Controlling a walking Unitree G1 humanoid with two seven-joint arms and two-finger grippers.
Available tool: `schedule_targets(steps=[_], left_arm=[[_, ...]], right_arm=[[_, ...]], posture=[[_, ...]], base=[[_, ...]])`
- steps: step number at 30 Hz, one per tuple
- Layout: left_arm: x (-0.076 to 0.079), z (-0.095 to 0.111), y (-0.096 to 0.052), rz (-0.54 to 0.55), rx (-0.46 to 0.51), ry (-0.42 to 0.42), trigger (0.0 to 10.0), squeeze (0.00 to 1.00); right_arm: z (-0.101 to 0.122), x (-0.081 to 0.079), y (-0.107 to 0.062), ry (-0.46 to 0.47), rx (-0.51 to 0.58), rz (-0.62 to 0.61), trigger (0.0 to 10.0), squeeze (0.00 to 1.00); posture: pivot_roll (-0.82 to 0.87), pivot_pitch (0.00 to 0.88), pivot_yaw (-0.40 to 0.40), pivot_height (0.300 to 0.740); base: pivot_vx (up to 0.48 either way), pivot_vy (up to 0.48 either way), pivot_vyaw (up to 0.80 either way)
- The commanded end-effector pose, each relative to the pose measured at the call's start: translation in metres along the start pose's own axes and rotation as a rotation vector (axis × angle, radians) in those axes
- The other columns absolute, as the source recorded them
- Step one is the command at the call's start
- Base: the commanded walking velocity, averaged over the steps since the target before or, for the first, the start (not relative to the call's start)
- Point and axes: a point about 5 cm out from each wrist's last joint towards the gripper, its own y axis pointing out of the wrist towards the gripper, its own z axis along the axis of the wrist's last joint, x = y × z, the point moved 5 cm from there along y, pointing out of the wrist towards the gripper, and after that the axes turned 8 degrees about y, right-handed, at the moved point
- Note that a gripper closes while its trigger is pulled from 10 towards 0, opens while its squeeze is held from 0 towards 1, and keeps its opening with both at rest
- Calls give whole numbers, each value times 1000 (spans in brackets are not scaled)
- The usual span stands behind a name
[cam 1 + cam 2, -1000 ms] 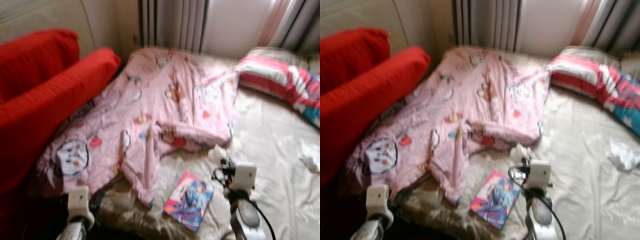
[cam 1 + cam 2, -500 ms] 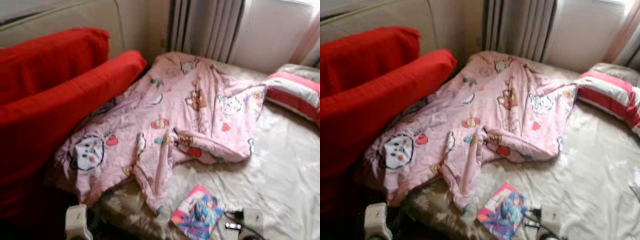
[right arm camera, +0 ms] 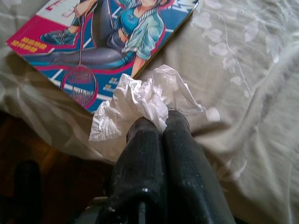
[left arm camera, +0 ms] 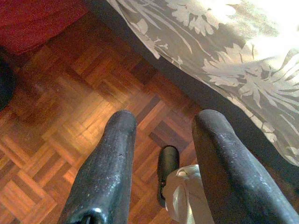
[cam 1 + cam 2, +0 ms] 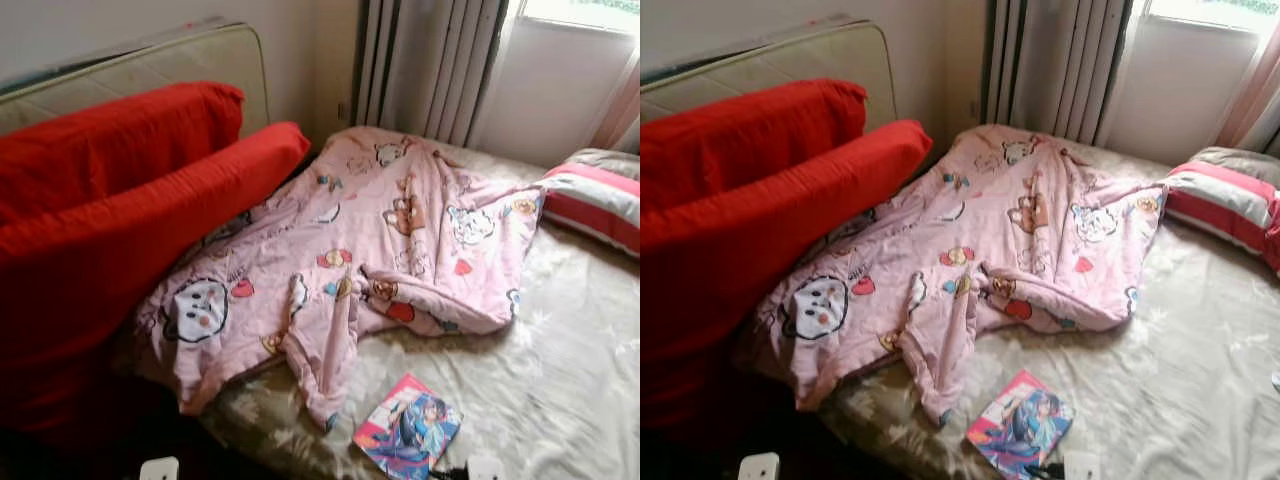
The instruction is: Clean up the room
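The left gripper (image 4: 161, 163) is hanging low beside the bed, pointing down at the parquet floor (image 4: 60, 116), its two black fingers (image 4: 105, 172) standing well apart with nothing between them; the edge of the floral bedsheet (image 4: 243, 60) is running past just beyond the fingertips. On the left of the room, two red cushions (image 5: 120, 200) are leaning against the headboard (image 5: 190, 55), and a pink cartoon-print blanket (image 5: 370, 240) is lying rumpled across the bed beside them. A magazine (image 5: 408, 430) is lying flat near the bed's front edge, its long axis running diagonally across the sheet. The right gripper (image 3: 161, 123) is reaching out over that front edge, its fingers pressed together and pinching a crumpled white tissue (image 3: 133, 105); the tissue is bunching out past the fingertips and overlapping the magazine's near edge in the wrist view. A striped pillow (image 5: 600, 195) is resting at the far right.
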Motion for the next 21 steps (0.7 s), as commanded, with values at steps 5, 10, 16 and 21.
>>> schedule_targets(steps=[5,10,16,21], left_arm=[[0,-15,-3,-1,-58,23,10000,0],[0,-19,-4,5,-70,25,10000,0],[0,-26,-7,12,-94,20,10000,0],[-1,-31,-8,12,-111,19,10000,0]], right_arm=[[-15,10,-5,-49,-36,-28,10000,0],[-22,12,-6,-7,-63,-20,10000,0],[-25,9,-6,0,-77,-16,10000,0],[-29,9,-7,-4,-94,-14,10000,0]], posture=[[20,97,-6,740],[22,111,-9,740],[23,112,-11,740],[24,118,-11,740]], base=[[0,179,678],[0,324,160],[0,326,0],[0,332,0]])
